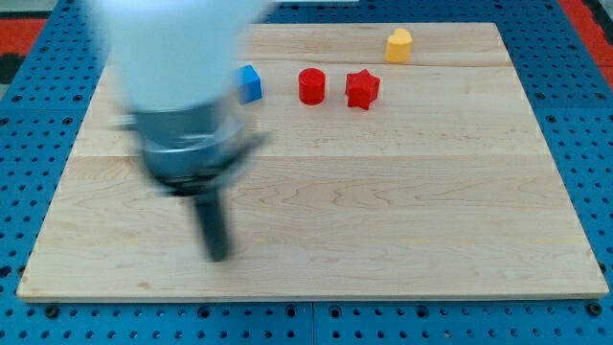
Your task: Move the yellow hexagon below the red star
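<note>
The red star (362, 89) lies on the wooden board (402, 192) near the view's top, right of centre. A yellow block (399, 45), the only yellow one and with a rounded top, sits above and to the right of the star at the board's top edge. My tip (220, 255) rests on the board at the lower left, far from both blocks. The arm is blurred.
A red cylinder (311, 86) stands just left of the red star. A blue block (250, 83) lies further left, partly hidden by the arm's body. A blue perforated table surrounds the board.
</note>
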Tool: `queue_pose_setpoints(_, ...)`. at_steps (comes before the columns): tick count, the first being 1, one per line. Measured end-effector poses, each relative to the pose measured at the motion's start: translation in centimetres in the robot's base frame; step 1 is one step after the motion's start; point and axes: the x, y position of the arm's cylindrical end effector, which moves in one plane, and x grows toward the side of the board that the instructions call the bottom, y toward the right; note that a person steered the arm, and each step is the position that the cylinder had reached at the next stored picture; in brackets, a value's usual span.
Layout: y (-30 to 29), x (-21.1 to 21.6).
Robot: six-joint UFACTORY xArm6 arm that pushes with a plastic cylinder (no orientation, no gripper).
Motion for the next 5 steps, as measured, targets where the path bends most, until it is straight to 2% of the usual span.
queue_pose_setpoints(1,-7.7,-5.3)
queue_pose_setpoints(2,-9.8,-11.2)
queue_pose_setpoints(3,-7.4,-14.1)
queue_pose_setpoints(4,0.0,-15.4)
queue_pose_setpoints(5,0.9,-16.1)
